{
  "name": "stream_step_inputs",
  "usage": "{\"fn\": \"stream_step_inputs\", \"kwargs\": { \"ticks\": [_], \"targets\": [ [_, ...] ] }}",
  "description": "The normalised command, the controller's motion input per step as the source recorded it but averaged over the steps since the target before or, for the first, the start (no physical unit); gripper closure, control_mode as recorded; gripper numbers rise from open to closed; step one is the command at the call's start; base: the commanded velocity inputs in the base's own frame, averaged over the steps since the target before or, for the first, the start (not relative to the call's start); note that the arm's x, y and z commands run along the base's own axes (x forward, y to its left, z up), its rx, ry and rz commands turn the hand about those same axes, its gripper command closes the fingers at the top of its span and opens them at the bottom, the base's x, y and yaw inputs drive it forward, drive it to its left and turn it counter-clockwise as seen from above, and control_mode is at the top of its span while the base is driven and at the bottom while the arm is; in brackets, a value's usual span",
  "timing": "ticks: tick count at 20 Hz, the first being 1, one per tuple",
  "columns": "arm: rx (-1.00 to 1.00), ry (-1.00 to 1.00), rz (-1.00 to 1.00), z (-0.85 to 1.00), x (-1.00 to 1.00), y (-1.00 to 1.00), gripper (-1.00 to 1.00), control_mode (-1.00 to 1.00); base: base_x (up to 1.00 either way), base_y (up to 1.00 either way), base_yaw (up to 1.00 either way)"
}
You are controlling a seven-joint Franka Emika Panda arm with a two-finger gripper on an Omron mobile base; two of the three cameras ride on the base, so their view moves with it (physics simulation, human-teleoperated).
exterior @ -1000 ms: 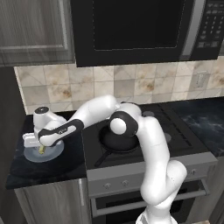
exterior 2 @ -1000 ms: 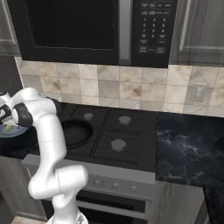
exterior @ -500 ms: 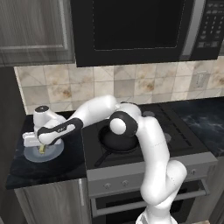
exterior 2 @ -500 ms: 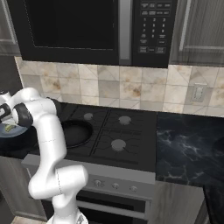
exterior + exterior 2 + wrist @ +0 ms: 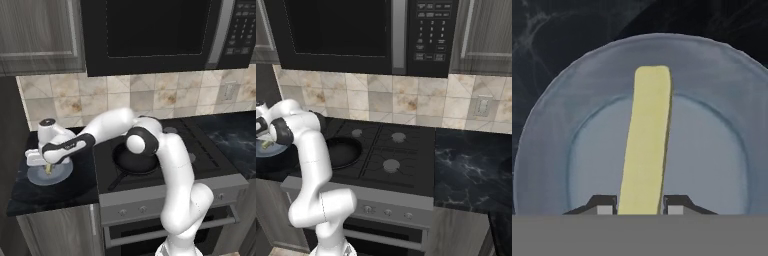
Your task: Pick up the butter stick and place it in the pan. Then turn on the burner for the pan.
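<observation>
- Two small dark fingertips of the gripper (image 5: 639,205) stand pressed against either side of the thin pale-yellow rectangular butter stick (image 5: 646,145) at its near end, so the hand is clamped on the bar across its narrow width.
- Running straight away from the hand, the stick's long axis leaves most of its length sticking out past the tips; the grip looks to be off-centre, so the far end may droop on a lift.
- Under the bar lies the flat round grey-blue plate (image 5: 712,150), from which the stick is just slightly lifted.
- Seen from the left base camera, the gripper (image 5: 48,164) hangs low over the plate (image 5: 40,176) on the dark marbled counter (image 5: 50,192), at the left of the stove.
- Farther right, well apart from the plate, the round black frying pan (image 5: 136,164) sits on a front-left burner, so the carry should be up, then right.
</observation>
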Motion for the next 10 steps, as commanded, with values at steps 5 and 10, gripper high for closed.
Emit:
{"fn": "stream_step_inputs", "kwargs": {
  "ticks": [5,10],
  "targets": [
    [0.0,0.0,0.0,0.33,-0.05,-0.14,1.0,-1.0,0.0,0.0,0.0],
    [0.0,0.0,0.0,0.16,-0.25,-0.32,1.0,-1.0,0.0,0.0,0.0]
  ]
}}
